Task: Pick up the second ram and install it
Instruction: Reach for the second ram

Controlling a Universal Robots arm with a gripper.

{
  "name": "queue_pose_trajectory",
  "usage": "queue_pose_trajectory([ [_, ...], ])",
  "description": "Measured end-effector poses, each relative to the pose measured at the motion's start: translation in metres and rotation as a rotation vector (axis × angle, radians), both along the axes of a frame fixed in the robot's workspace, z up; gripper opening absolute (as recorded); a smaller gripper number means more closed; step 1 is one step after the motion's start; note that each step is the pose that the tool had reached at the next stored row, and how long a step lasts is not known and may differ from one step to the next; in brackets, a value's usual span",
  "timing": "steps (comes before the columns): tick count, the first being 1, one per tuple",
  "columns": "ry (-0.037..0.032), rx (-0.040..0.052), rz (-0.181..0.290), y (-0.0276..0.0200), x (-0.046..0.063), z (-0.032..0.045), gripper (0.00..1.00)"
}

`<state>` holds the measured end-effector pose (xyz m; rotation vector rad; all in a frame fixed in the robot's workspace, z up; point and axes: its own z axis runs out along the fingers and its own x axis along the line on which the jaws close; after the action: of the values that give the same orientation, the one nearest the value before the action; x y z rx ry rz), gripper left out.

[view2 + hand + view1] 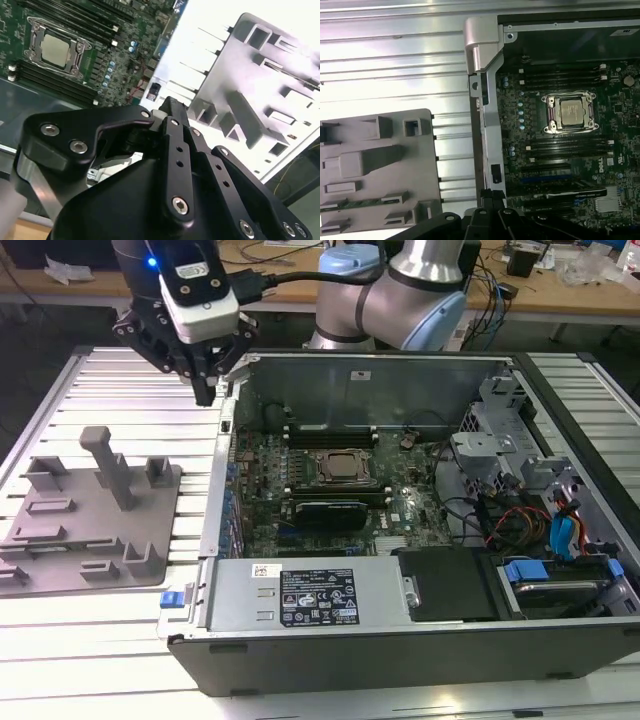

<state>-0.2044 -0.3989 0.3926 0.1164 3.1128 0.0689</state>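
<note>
The second ram (355, 204) is a thin green stick lying in a slot of the grey tray (395, 165), near one of the tray's edges. In the exterior view the tray (90, 510) sits at the view's left, beside the open computer case (400, 490). My gripper (208, 390) hangs above the case's back corner on the tray side, well above and away from the tray. Its fingertips (172, 107) are pressed together with nothing between them. The motherboard with the silver processor (568, 111) lies beside it inside the case.
Upright posts (110, 465) rise from the tray. The case's metal wall (485, 100) runs between the tray and the motherboard. Cables and drive bays (540, 510) fill the case at the exterior view's right. A ribbed metal table (130, 390) surrounds everything.
</note>
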Motion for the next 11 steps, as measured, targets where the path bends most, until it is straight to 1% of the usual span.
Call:
queue_pose_trajectory([
  [4, -0.0001, 0.0000, 0.000, 0.0000, -0.011, -0.0001, 0.08],
  [6, -0.0004, -0.0001, 0.000, 0.0000, -0.021, -0.0001, 0.08],
  [11, -0.0007, -0.0001, 0.000, 0.0000, -0.034, -0.0002, 0.08],
])
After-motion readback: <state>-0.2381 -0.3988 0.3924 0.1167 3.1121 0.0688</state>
